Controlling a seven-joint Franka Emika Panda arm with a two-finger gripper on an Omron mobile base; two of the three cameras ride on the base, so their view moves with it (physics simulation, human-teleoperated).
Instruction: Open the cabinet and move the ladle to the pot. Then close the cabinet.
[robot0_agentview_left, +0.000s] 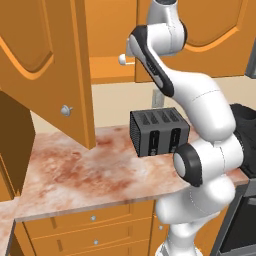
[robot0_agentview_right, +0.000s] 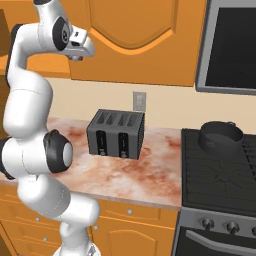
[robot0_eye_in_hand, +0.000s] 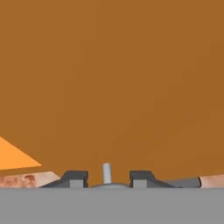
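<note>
The arm reaches up to the front of the cabinet, whose left door stands swung out over the left end of the counter, its round knob facing the room. The right door is shut, so the hand is at its knob to open it.

In the hand view the right door's knob shows as a thin pale stem standing up between the two dark fingertips, above a rounded grey shape that is probably its head. The ladle's pale handle end pokes out beside the wrist in the left base view, at the cabinet's lower shelf edge. The gripper brackets the knob with a gap on each side; the jaws look partly drawn in but not yet pressing on it, so I cannot tell that a hold is made. Judging from this, the step in hand is closing on the knob to pull the right door open, with the hand brought in square so the thin stem sits midway.

The pot waits on the stove, at the back, well apart to the right of the counter. The black toaster stands on the counter near the wall, between cabinet and stove, so a carry across will probably need to pass above it. The open door also remains to be shut afterwards.
</note>
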